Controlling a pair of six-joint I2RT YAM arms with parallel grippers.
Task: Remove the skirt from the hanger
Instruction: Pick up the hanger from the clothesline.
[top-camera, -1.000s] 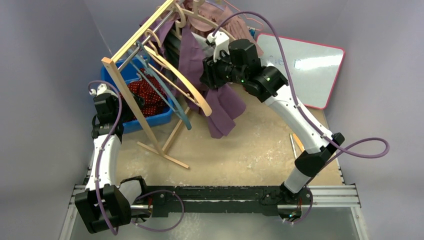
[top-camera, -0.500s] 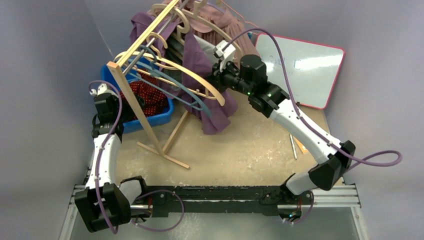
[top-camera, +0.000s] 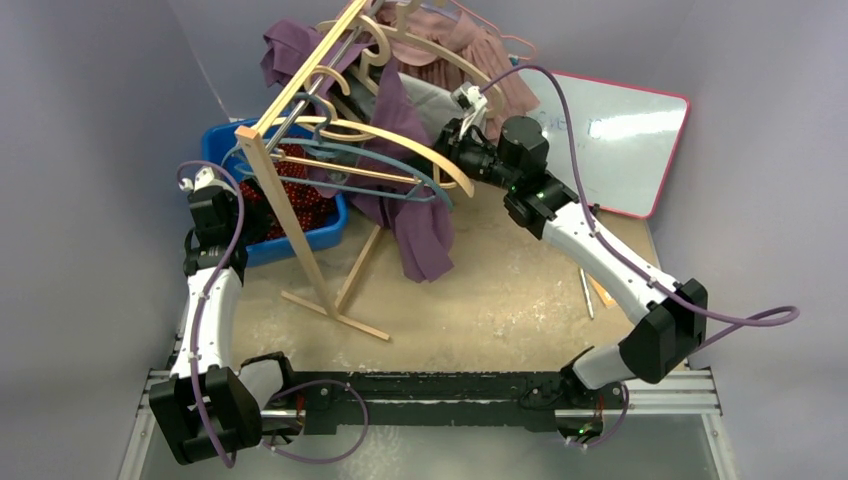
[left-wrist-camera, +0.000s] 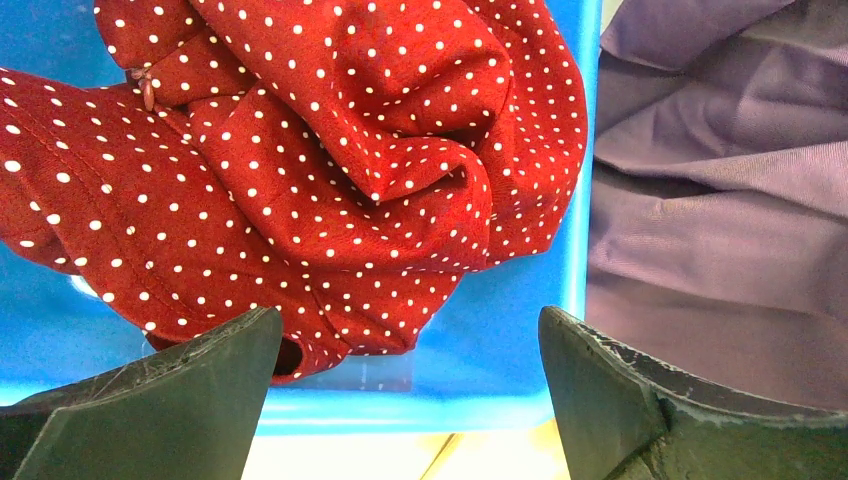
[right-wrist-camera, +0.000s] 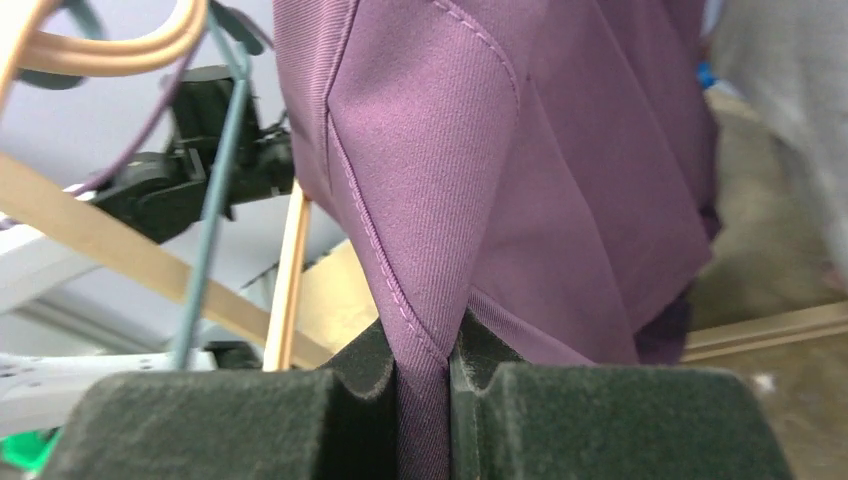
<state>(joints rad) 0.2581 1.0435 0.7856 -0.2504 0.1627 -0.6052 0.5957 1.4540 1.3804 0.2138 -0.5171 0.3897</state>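
Observation:
A purple skirt (top-camera: 415, 220) hangs from a hanger on the wooden clothes rack (top-camera: 300, 110) and drapes down to the table. My right gripper (top-camera: 452, 135) is shut on a folded seam of the purple skirt (right-wrist-camera: 520, 200), its pads (right-wrist-camera: 360, 385) pinching the cloth. Wooden and teal hangers (top-camera: 400, 165) swing out from the rail. My left gripper (left-wrist-camera: 410, 400) is open and empty, hovering over the blue bin's rim (left-wrist-camera: 420, 405) beside a red polka-dot garment (left-wrist-camera: 300, 170).
The blue bin (top-camera: 310, 235) with the red dotted garment stands left of the rack. Other garments hang at the rack's far end (top-camera: 480, 60). A whiteboard (top-camera: 620, 140) lies at the back right. A thin stick (top-camera: 586, 292) lies on the table at right.
My right gripper has turned, holding the skirt. The rack has tilted and the hangers have swung to the right. The left arm has not moved.

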